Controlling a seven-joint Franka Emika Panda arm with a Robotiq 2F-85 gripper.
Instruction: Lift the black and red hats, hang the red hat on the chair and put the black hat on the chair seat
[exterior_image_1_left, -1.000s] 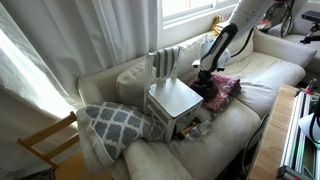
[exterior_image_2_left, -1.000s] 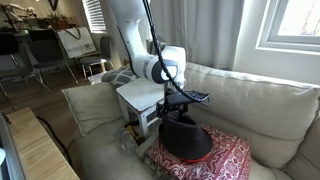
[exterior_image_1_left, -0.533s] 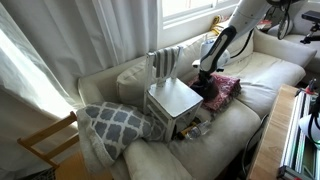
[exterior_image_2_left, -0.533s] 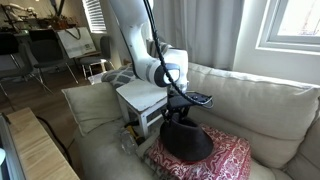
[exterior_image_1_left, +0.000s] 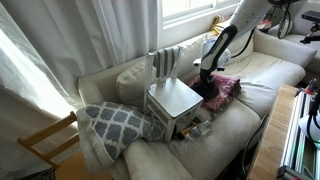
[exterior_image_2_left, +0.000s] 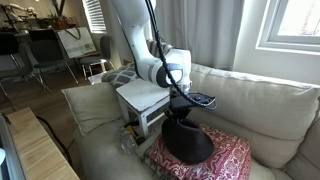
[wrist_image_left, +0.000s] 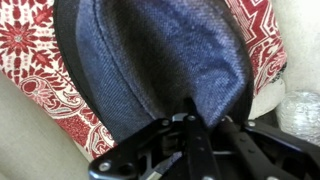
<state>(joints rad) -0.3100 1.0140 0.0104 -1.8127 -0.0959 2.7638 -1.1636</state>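
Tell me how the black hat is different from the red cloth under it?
The black hat is plain and dark; the red cloth has white patterns. The black hat bulges up in a dome; the red cloth lies flat beneath it. Both are soft and sit on the sofa.

My end effector, pinched on the black hat, is hemmed by the chair just beside it and the couch back behind. I see free air above the chair seat and over the bare cushion past the patterned cloth; a pillow blocks the couch's end beyond the chair.
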